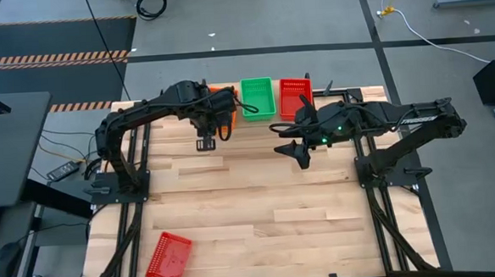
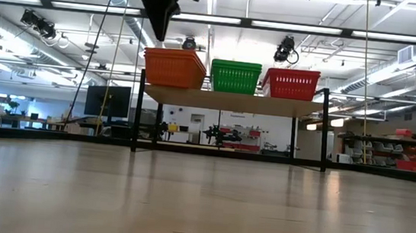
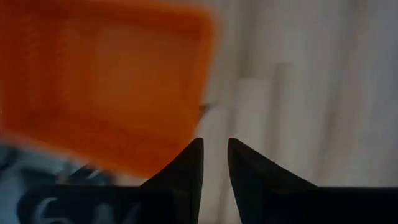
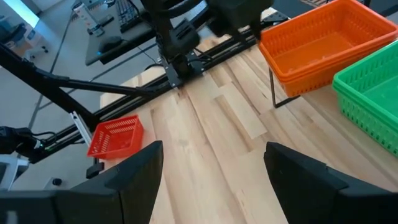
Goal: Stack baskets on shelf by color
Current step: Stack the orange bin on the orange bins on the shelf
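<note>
Three basket stacks stand side by side on the shelf (image 2: 232, 101) at the table's far edge: orange (image 2: 174, 67), green (image 2: 235, 76) and red (image 2: 291, 83). A single red basket (image 1: 169, 259) lies flat on the table near its front left corner. My left gripper (image 1: 205, 143) hangs pointing down just on the near side of the orange stack (image 3: 106, 81), above basket height. Its fingers stand a little apart with nothing between them. My right gripper (image 1: 299, 153) waits wide open in the air in front of the red stack (image 1: 296, 98).
The shelf's thin black legs (image 4: 273, 93) stand on the plank tabletop. The left arm (image 4: 180, 37) reaches across the far left part of the table. Bare planks (image 1: 259, 206) stretch between the shelf and the single red basket (image 4: 115, 137).
</note>
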Controlling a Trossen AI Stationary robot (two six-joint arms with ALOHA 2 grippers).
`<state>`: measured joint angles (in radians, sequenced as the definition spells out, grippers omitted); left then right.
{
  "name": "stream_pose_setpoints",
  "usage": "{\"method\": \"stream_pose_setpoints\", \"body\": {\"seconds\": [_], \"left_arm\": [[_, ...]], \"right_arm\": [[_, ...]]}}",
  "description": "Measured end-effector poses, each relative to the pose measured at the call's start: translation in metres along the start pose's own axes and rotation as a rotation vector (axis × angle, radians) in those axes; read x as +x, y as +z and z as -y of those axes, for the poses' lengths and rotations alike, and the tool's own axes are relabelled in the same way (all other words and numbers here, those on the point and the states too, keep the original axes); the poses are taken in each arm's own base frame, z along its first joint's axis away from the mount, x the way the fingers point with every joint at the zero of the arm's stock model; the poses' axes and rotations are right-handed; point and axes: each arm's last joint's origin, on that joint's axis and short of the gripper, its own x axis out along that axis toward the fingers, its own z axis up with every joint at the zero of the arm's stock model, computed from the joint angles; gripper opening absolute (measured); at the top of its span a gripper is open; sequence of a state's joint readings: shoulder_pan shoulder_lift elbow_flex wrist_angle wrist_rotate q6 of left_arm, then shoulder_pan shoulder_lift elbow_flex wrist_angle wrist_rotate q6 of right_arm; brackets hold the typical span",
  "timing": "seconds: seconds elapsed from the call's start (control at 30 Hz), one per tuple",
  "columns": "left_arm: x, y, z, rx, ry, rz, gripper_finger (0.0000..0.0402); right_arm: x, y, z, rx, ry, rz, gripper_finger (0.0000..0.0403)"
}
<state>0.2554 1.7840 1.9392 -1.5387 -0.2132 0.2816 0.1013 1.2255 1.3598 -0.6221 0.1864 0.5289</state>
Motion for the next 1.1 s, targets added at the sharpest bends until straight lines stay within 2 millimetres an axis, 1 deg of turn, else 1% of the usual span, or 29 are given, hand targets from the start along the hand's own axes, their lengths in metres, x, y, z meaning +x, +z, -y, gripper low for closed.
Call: {"method": "stream_pose_setpoints", "body": {"seconds": [0.07, 0.17, 0.3, 0.4, 0.5, 0.63, 0.8, 0.93, 1.1], "left_arm": [[-0.001, 0.003, 0.005, 0.009, -0.043, 0.035, 0.0079], [-0.003, 0.007, 0.012, 0.046, -0.006, 0.045, 0.0084], [-0.005, 0.008, 0.019, 0.108, 0.000, 0.046, 0.0100], [-0.005, 0.010, 0.024, 0.144, -0.041, 0.068, 0.0112], [-0.006, 0.014, 0.027, 0.170, -0.042, 0.102, 0.0124], [-0.006, 0.017, 0.023, 0.165, -0.030, 0.136, 0.0139], [0.003, 0.021, 0.013, 0.166, -0.017, 0.140, 0.0151], [0.012, 0.023, 0.006, 0.147, -0.045, 0.122, 0.0153], [0.023, 0.030, 0.005, 0.149, -0.049, 0.106, 0.0147]], "right_arm": [[0.000, 0.000, 0.000, 0.002, 0.000, 0.000, 0.0283], [0.000, 0.000, 0.000, 0.002, 0.000, 0.000, 0.0283], [0.000, 0.000, 0.000, 0.002, 0.000, -0.001, 0.0283], [0.000, 0.000, 0.000, 0.002, 0.000, 0.000, 0.0283], [0.000, 0.000, 0.000, 0.003, 0.001, -0.001, 0.0283], [0.000, 0.000, 0.000, 0.003, 0.000, 0.000, 0.0283], [0.000, 0.000, 0.000, 0.011, -0.001, 0.000, 0.0283], [0.000, 0.000, 0.000, 0.028, 0.000, 0.000, 0.0283], [0.000, 0.000, 0.000, 0.037, 0.000, 0.001, 0.0283]]}}
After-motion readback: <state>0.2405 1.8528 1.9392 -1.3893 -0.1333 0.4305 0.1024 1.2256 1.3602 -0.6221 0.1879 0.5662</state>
